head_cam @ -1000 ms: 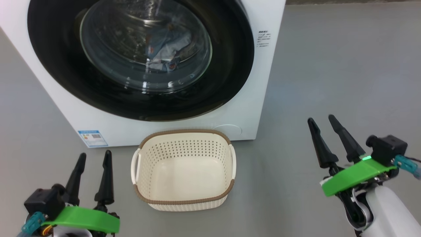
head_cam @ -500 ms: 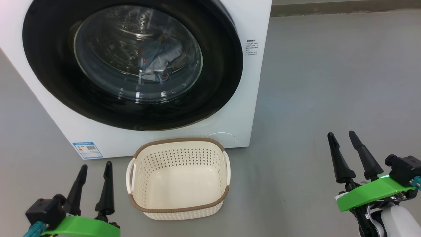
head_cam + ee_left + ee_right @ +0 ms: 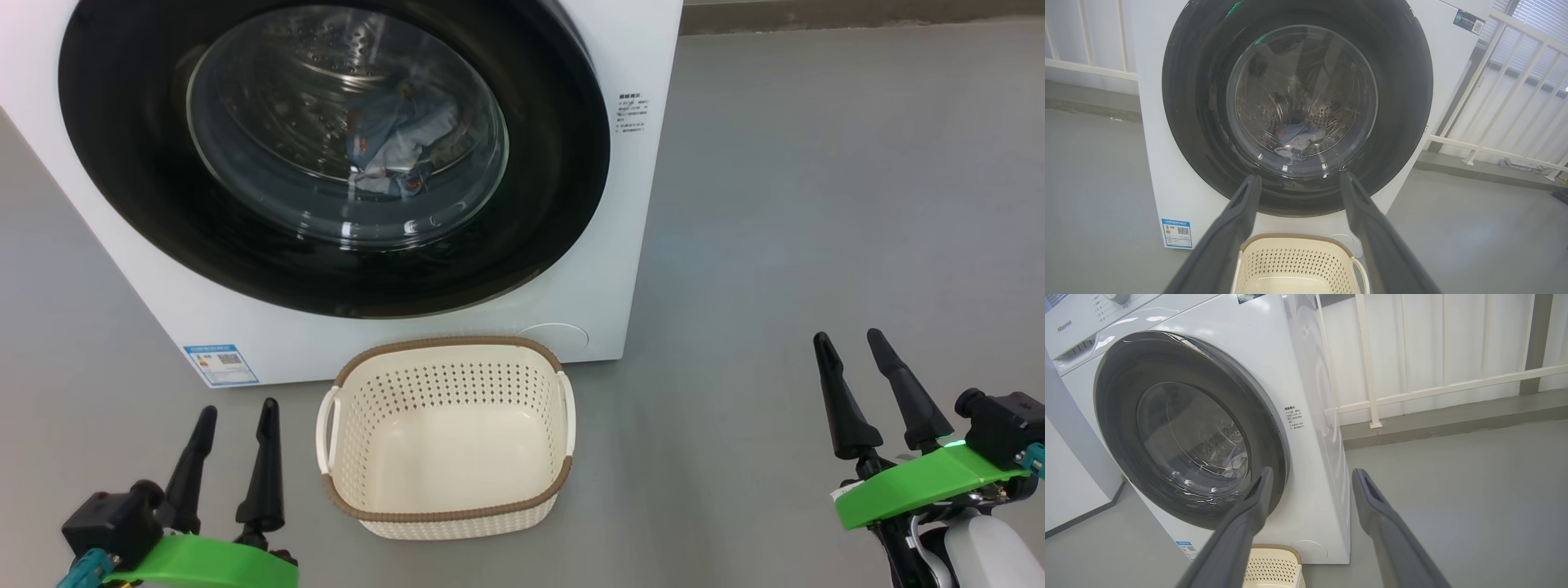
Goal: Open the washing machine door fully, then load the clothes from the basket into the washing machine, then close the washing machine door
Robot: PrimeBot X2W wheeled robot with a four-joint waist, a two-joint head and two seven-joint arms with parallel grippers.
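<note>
**Door (image 3: 563, 163) closed, both grippers free**

One door sits flush on the one washer (image 3: 645, 269). Clothes (image 3: 392, 151) are bunched behind its glass (image 3: 286, 196), count unclear. One basket (image 3: 445, 513) stands on the floor (image 3: 816, 204) just before the washer. Left gripper (image 3: 238, 408) is low, left of the basket; right gripper (image 3: 847, 336) is well off to its right. Both aim toward the washer, fingers (image 3: 263, 457) spread, gripping nothing.

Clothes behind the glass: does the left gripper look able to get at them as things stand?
Probably not. The washing machine door is shut and stands between the open left gripper and the clothes in the drum. The door would need opening first.
</note>
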